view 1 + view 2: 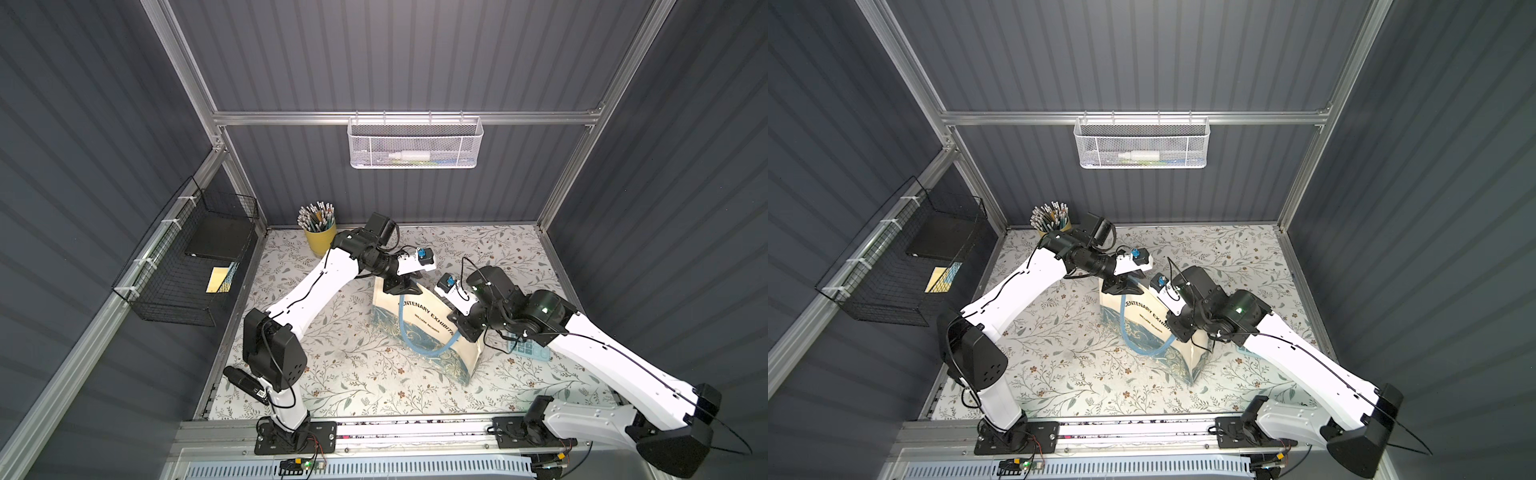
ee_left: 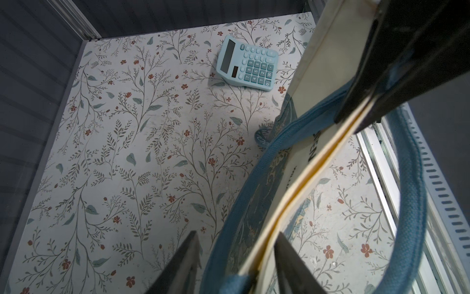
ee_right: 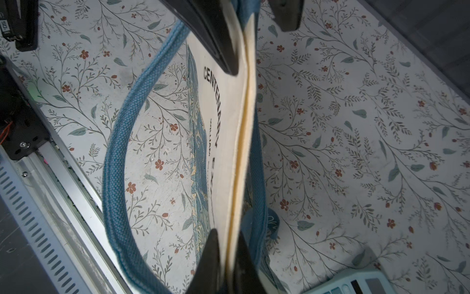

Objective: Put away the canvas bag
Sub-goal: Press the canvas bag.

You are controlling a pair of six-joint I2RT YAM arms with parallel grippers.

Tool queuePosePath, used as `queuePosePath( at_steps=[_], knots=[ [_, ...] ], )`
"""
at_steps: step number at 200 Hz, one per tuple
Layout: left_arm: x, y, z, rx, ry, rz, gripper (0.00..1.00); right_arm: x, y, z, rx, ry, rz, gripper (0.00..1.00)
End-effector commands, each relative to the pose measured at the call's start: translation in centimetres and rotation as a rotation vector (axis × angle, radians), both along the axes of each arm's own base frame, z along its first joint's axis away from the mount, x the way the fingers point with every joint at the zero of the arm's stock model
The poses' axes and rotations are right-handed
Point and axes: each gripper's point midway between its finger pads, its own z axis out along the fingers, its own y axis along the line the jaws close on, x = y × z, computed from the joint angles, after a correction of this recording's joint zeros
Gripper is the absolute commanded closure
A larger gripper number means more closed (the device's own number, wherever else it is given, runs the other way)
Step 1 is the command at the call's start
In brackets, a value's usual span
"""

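**Two grippers at one rim: bag upright, not yet stowed**

Top views. Both top views show the canvas bag (image 1: 419,328) standing upright near the middle of the desk (image 1: 353,374), lettering toward the arm bases. At the rim, the left gripper (image 1: 401,286) sits at the end toward the yellow pencil cup (image 1: 320,239). The right gripper (image 1: 467,328) sits at the end toward the calculator (image 1: 532,353). Judgement: a hold at both ends would keep the limp cloth flat and its mouth shut for lifting.

Left wrist view. The left gripper is spread, its fingers straddling the doubled rim with a gap on each side. No pinch is made yet.

Right wrist view. The right gripper is pressed together on the rim, pinching both cloth layers. A blue handle (image 3: 114,165) hangs loose in a loop down the printed face. Judgement: it could snag.

Surface and room. The desk carries a pale floral print. The walls (image 1: 415,54) are dark and ribbed, in an aluminium frame (image 1: 399,117). A black wire basket (image 1: 187,266) hangs on the side wall and a white mesh basket (image 1: 415,143) on the back rail. Which one is meant to receive the bag cannot be told.
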Motion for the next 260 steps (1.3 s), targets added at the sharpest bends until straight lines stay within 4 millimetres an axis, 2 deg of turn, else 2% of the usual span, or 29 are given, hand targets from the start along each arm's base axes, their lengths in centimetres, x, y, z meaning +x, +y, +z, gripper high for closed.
queuePosePath(
  at_steps=[1,14,36,69,78,82,90,93,95,111,126,128,133,141,154,171,203,230,260],
  knots=[
    [-1.4,-0.3,-0.9,0.004,0.082,-0.032,0.75,2.7,1.1,3.4,0.065,-0.141,-0.054,1.00],
    [-1.9,-0.4,-0.8,-0.003,0.104,-0.043,0.81,3.5,1.1,3.8,0.064,-0.166,-0.083,1.00],
    [-2.3,-0.3,-1.0,-0.005,0.140,-0.041,0.69,4.6,1.1,5.1,0.085,-0.218,-0.131,1.00],
    [-2.8,-0.3,-1.8,0.004,0.167,-0.045,0.63,5.3,1.7,6.5,0.124,-0.248,-0.142,1.00],
    [-2.9,-0.3,-1.8,0.007,0.169,-0.048,0.70,5.3,1.8,6.7,0.131,-0.249,-0.138,1.00],
    [-3.0,-0.3,-1.8,0.009,0.169,-0.051,0.76,5.6,2.2,5.8,0.111,-0.231,-0.136,1.00],
    [-3.1,-0.3,-1.8,0.011,0.167,-0.063,0.99,5.7,2.4,5.5,0.105,-0.220,-0.137,1.00],
    [-3.2,-0.2,-1.8,0.017,0.165,-0.068,1.00,5.7,2.3,5.4,0.105,-0.219,-0.142,1.00],
    [-3.2,-0.1,-1.8,0.022,0.160,-0.073,1.00,5.7,2.3,5.3,0.105,-0.217,-0.144,0.98],
    [-3.3,0.4,-1.8,0.045,0.113,-0.100,1.00,5.7,2.3,4.9,0.118,-0.206,-0.152,0.66],
    [-3.0,0.7,-1.5,0.043,0.053,-0.087,1.00,5.9,2.0,4.9,0.151,-0.207,-0.179,0.29],
    [-3.0,0.7,-1.4,0.039,0.045,-0.086,1.00,5.6,1.7,5.8,0.178,-0.222,-0.184,0.25],
    [-3.4,0.8,-1.3,0.028,0.051,-0.087,1.00,5.4,1.5,6.3,0.211,-0.229,-0.186,0.13],
    [-3.5,0.9,-0.8,0.001,0.062,-0.061,1.00,5.3,1.0,7.0,0.258,-0.241,-0.189,0.02],
    [-2.9,1.6,-0.1,-0.038,0.025,-0.043,1.00,5.1,0.0,8.1,0.331,-0.248,-0.209,0.01],
    [-2.2,2.4,0.7,-0.083,0.009,-0.041,1.00,4.9,-1.7,8.4,0.397,-0.229,-0.237,0.01],
    [-1.8,2.6,0.9,-0.066,0.029,-0.051,1.00,4.1,-3.9,6.7,0.458,-0.177,-0.278,0.01],
    [-1.5,2.4,0.8,-0.059,0.043,-0.066,1.00,3.0,-4.5,5.1,0.543,-0.167,-0.248,0.01],
    [-1.0,2.4,1.0,-0.069,0.042,-0.069,1.00,1.6,-3.8,5.8,0.699,-0.180,-0.118,0.02]
  ],
)
